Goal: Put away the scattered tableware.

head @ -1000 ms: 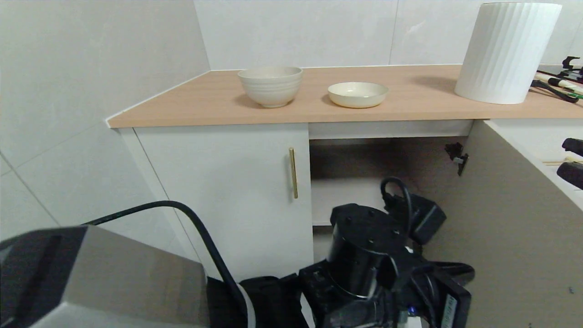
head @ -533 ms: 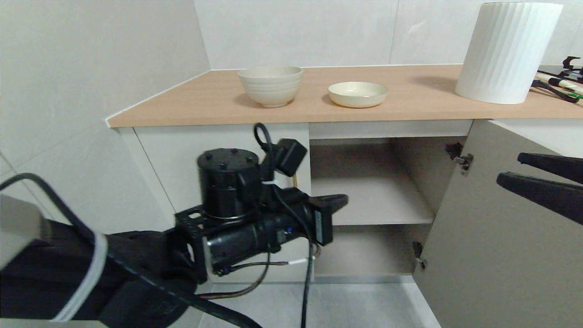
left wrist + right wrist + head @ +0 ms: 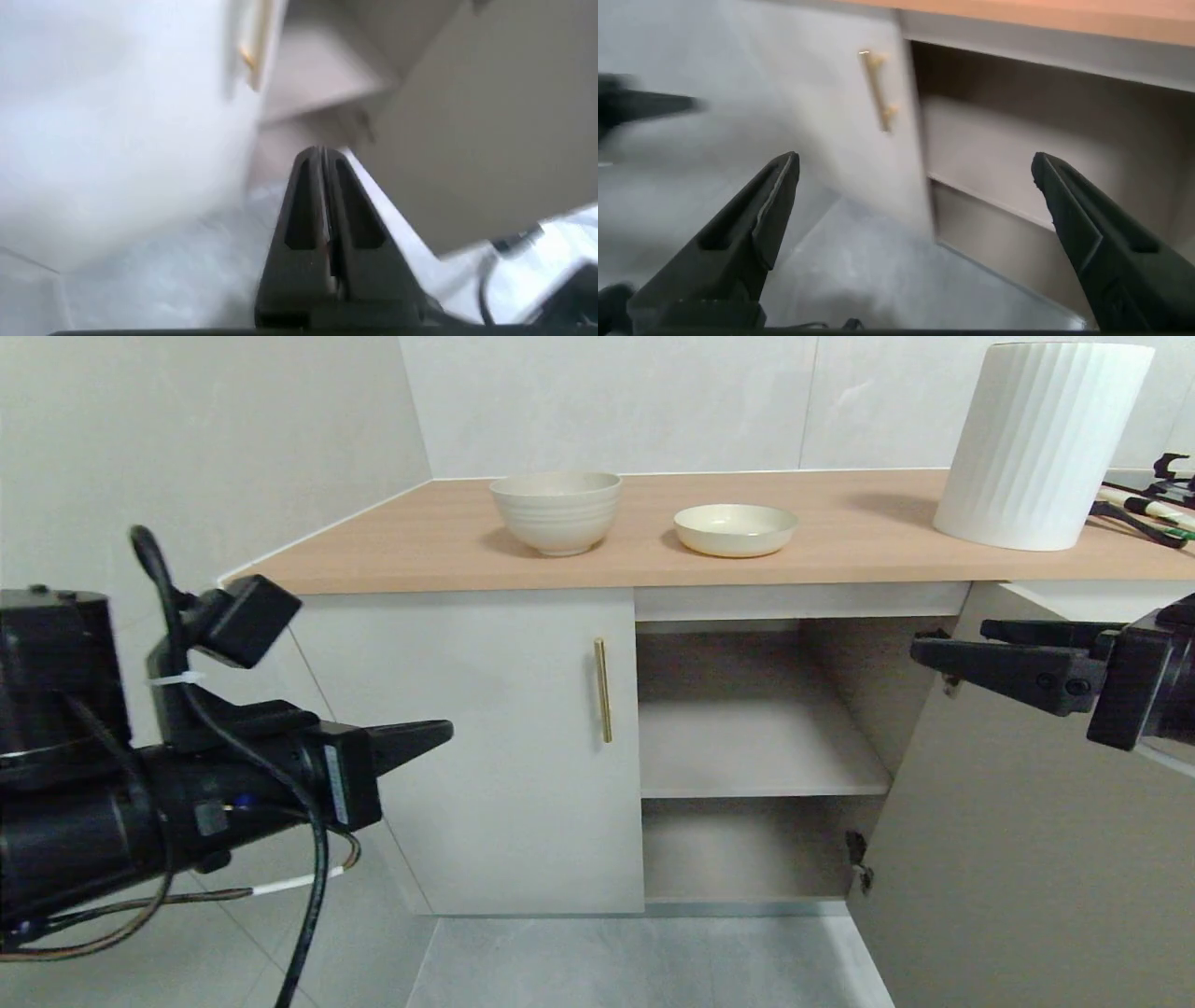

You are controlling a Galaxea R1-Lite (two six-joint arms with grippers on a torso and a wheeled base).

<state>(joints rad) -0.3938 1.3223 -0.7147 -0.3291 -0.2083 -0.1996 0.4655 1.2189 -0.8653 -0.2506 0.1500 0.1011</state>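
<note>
Task appears to be standing at its start; no piece is showing in the cabinet. The bowl and shallow dish are sitting toward the table's left end, well apart from both arms. The left end effector is hanging closed and empty; the right end effector is hanging wide open by the open door. Both pieces are awaiting pickup.

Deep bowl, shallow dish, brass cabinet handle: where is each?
Deep bowl (image 3: 555,515), head view, ribbed outer wall.
Shallow dish (image 3: 735,525), head view, inside floor.
Brass cabinet handle (image 3: 602,691), head view, middle of the bar.
</note>
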